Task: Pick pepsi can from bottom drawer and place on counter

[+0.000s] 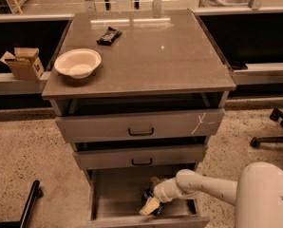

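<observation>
The pepsi can (146,196) is a small dark-blue shape lying in the open bottom drawer (115,198), right of its middle. My gripper (152,194) reaches into the drawer from the right on a white arm. Its tan fingers (149,207) stand apart, one behind and one in front of the can, so the gripper is open around it. The gripper hides most of the can. The counter (151,56) is the glossy grey-brown cabinet top, well above the gripper.
A white bowl (77,62) sits at the counter's left edge and a black snack wrapper (108,34) at its back. The two upper drawers stand slightly open above the gripper. A cardboard box (22,63) sits on the left ledge and a chair base (273,129) at the right.
</observation>
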